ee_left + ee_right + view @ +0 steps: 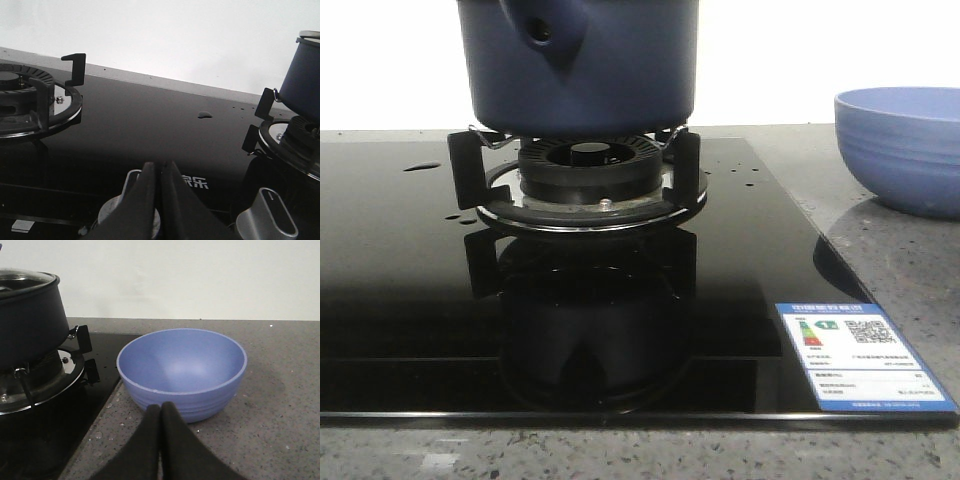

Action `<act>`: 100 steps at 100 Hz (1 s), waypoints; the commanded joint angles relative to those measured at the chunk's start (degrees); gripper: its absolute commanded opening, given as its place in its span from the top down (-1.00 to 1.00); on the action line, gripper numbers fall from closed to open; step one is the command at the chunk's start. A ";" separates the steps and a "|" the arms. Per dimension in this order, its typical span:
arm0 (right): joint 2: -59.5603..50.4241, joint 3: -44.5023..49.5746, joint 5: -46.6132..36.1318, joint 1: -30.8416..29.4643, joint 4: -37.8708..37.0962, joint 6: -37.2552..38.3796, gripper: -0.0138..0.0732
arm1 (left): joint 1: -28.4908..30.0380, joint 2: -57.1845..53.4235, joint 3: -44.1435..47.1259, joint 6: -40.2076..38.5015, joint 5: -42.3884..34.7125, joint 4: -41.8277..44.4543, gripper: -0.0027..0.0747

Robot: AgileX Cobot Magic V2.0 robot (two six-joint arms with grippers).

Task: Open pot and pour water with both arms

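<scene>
Pot (578,65) on burner (582,170), lid (22,279) on; bowl (182,371) right, seemingly dry. Left gripper (161,172) and right gripper (160,415) closed, empty. Early or finished: undecidable.

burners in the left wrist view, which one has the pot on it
The burner at the right edge of that view carries the blue pot. The other burner, at the left edge, has bare supports with nothing on them.

glossy black glass hob (410,300), speckled stone counter (280,405)
</scene>
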 commanded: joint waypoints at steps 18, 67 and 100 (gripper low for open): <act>0.43 -1.61 -2.89 0.08 1.34 -0.55 0.80 | -0.11 -1.55 1.92 -0.61 -4.78 -0.09 0.98; 0.43 -1.61 -6.93 0.08 -2.72 1.79 0.80 | -0.11 -1.55 1.92 -0.61 -4.78 -0.09 0.98; -0.42 7.56 -26.64 0.08 -45.35 44.58 0.80 | -0.11 -1.55 1.92 -0.61 -4.78 -0.09 0.98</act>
